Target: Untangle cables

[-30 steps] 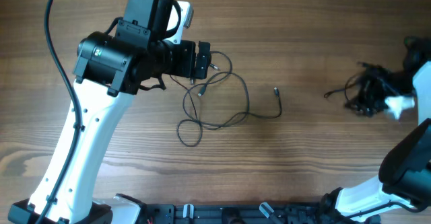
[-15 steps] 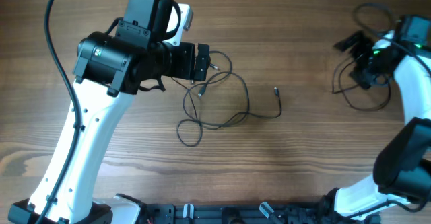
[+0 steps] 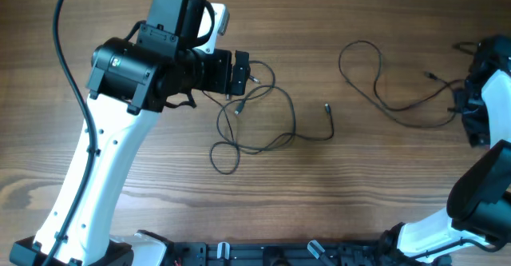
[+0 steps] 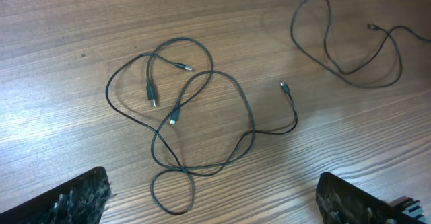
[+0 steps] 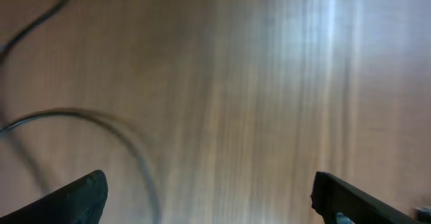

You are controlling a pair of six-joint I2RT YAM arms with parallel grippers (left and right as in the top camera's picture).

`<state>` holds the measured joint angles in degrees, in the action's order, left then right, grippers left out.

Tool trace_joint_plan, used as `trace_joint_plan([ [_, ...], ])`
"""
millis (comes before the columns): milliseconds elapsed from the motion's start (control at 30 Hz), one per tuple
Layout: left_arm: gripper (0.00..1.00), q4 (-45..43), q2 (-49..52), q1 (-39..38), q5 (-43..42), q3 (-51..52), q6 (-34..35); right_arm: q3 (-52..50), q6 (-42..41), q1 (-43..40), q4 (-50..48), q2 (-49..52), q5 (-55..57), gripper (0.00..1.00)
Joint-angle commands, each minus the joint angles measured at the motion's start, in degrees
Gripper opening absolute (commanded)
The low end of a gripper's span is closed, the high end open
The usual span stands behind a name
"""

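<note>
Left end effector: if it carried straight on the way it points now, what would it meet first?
The left end effector would most likely meet the tangled cables on the table first; it is well above them.

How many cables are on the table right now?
3. Two lie crossed in a tangle by the left gripper; the third cable lies apart toward the right gripper. Others may be hidden.

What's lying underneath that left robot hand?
Tangled thin black cables on the wooden table. From overhead, the left gripper hides their upper-left loop; its wrist camera shows it whole.
</note>
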<state>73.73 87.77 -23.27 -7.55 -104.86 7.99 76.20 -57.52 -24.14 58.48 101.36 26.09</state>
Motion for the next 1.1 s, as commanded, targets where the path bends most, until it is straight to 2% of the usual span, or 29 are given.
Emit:
trace_joint_plan([
  [0,1.0,0.24,0.24,-0.15,-0.92,-0.09,-0.26,0.17,10.14,0.17,-1.95,0.44,-14.56,1.0],
  [33,1.0,0.28,0.24,-0.15,-0.92,-0.09,-0.26,0.17,13.7,0.33,-3.34,0.44,-20.57,1.0],
  [100,1.0,-0.22,0.28,-0.15,-0.9,-0.04,-0.28,0.15,30.69,2.19,-11.39,0.44,-44.17,0.99],
  [133,1.0,-0.5,0.33,-0.15,-0.92,-0.04,-0.26,0.15,34.69,3.06,-13.44,0.44,-49.59,0.99],
  [167,1.0,-0.7,0.33,-0.15,-0.92,-0.02,-0.26,0.15,37.75,4.31,-15.43,0.44,-53.02,0.89],
  [200,1.0,-0.66,0.33,-0.15,-0.92,-0.02,-0.26,0.15,39.17,6.1,-16.39,0.46,-52.17,0.6],
  [233,1.0,-0.59,0.33,-0.15,-0.9,-0.02,-0.26,0.15,38.84,7.93,-15.3,0.46,-50.14,0.56],
  [367,1.0,-0.66,0.37,-0.15,-0.9,-0.02,-0.28,-2.21,34.49,16.85,-12.55,0.55,-46.95,0.59],
  [400,1.0,-0.66,0.39,-0.15,-0.9,-0.02,-0.28,-3.67,28.92,20.02,-13.14,0.55,-41.07,0.36],
  [433,1.0,-0.66,0.46,-0.15,-0.9,-0.02,-0.28,-4.66,24.96,22.05,-13.33,0.55,-36.13,0.04],
  [500,1.0,-0.61,0.68,-0.15,-0.9,0.04,-0.28,-7.5,14.58,27.19,-15.32,0.55,-23.91,0.04],
  [533,1.0,-0.63,0.7,-0.15,-0.9,0.22,-0.31,-8.92,13.62,28.83,-17.35,0.55,-21.53,0.05],
  [733,1.0,-0.87,0.76,-0.13,-0.68,3.63,-1.57,-18.18,14.84,30.97,-33.59,0.57,-19.82,0.04],
  [833,1.0,-0.92,0.76,-0.13,-0.68,4.55,-1.57,-22.1,21.75,30.49,-43.15,2.14,-23.8,0.04],
  [1067,1.0,-1.95,0.74,-0.13,-0.46,4.55,-1.57,-22.27,22.88,28.7,-51.67,14.58,-23.98,0.04],
])
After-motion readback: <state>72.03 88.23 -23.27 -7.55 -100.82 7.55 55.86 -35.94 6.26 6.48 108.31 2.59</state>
